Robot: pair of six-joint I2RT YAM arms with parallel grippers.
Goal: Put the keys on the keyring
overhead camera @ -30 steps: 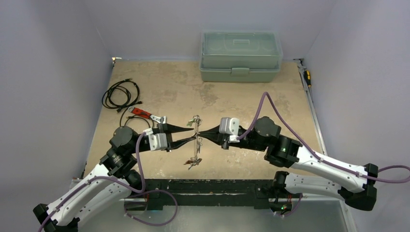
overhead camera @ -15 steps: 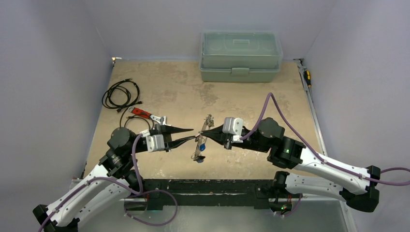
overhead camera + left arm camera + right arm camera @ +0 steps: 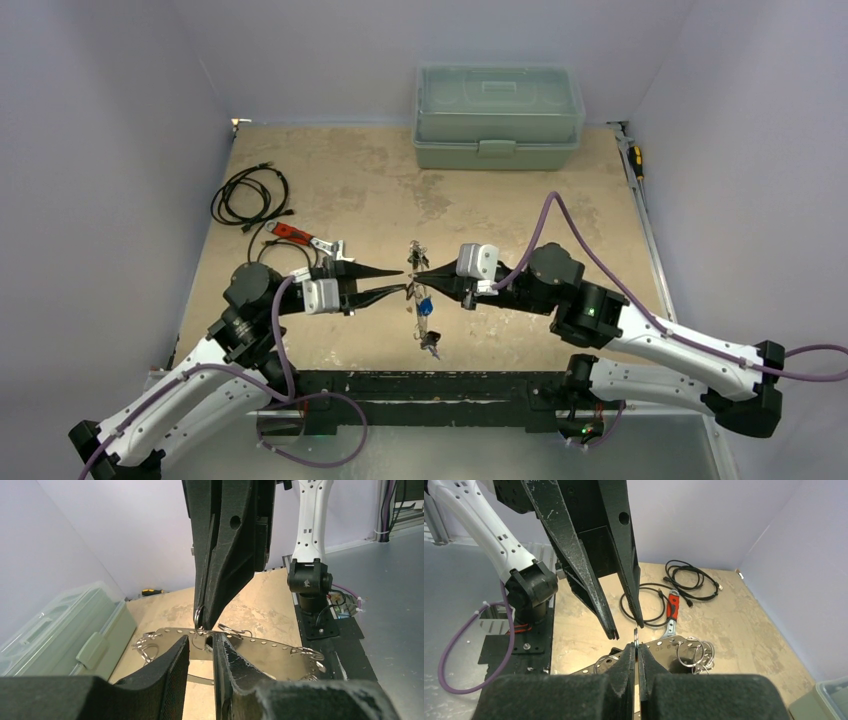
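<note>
The keyring (image 3: 414, 252) is a flat perforated grey metal loop carrying several small split rings, held edge-up between the two grippers. It also shows in the left wrist view (image 3: 270, 648) and the right wrist view (image 3: 663, 648). Keys hang from its near end: one with a blue head (image 3: 424, 306), and a dark one (image 3: 432, 343) lower down. My right gripper (image 3: 416, 272) (image 3: 636, 649) is shut on a small split ring (image 3: 636, 635) at the loop's edge. My left gripper (image 3: 403, 279) (image 3: 200, 646) is open, its tips just left of the loop.
A red-handled wrench (image 3: 303, 236) and a coiled black cable (image 3: 250, 195) lie at the left. A green lidded toolbox (image 3: 498, 115) stands at the back. A screwdriver (image 3: 635, 158) lies along the right edge. The black base rail (image 3: 430, 385) runs along the near edge.
The right gripper stayed about where it was with the keyring. The hanging keys swung to the right and nearer. The left gripper stayed about where it was, jaws apart.
</note>
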